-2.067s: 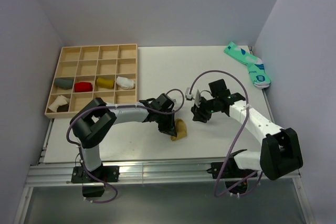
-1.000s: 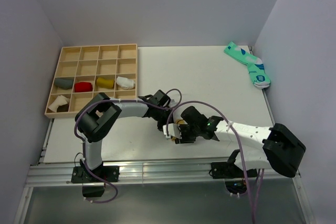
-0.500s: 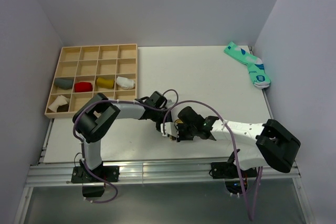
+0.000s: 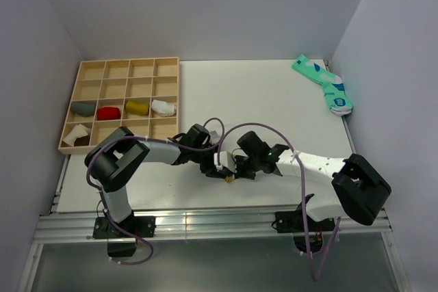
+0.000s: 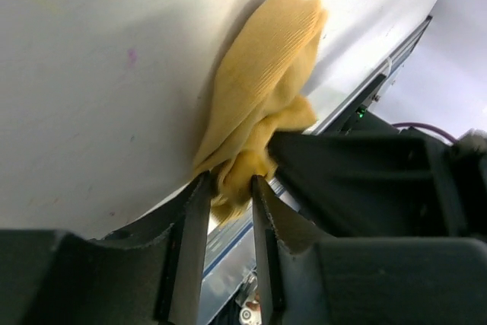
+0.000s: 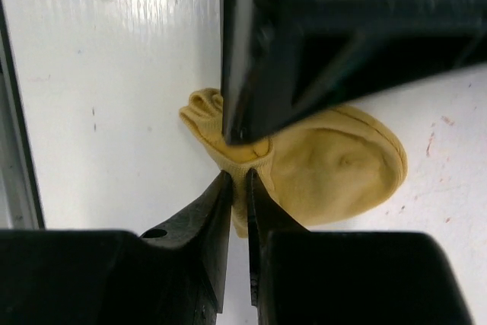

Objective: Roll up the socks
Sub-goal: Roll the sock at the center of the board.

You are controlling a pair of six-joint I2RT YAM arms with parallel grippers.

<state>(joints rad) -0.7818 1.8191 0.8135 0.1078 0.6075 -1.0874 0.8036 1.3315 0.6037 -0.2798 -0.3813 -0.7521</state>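
Item: mustard-yellow sock (image 6: 335,165), one, soft ribbed knit, crumpled into a loose half-formed bundle on the white worktop (image 4: 274,100), lying directly under both pincers where they meet at the near edge. Left pincer (image 5: 230,188): jaws parted a little, with one bunched end of the sock between the tips, apparently slack rather than clamped. Right pincer (image 6: 237,180): fingers drawn almost together, nipping the folded cuff edge at the opposite side of the bundle. The left pincer's black body crowds in just above it in the right wrist view. Judged purpose of arrangement: one side pins the fabric while the other lets go, so the roll does not spring open as the grip changes. The roll looks incomplete, and the toe end bulges free beyond the right pincer's tips. Associated stock: teal socks (image 4: 325,83), flat, well apart, beyond and to the right of the right pincer, presumably awaiting their turn. Wooden tray (image 4: 120,66), gridded, well apart, beyond and to the left of the left pincer, with five rolled socks (image 4: 108,112) in separate compartments, grey, red, yellow and two pale. Markings: the teal socks carry a white-and-blue pattern, too small to read. No brand or lettering is legible anywhere else.
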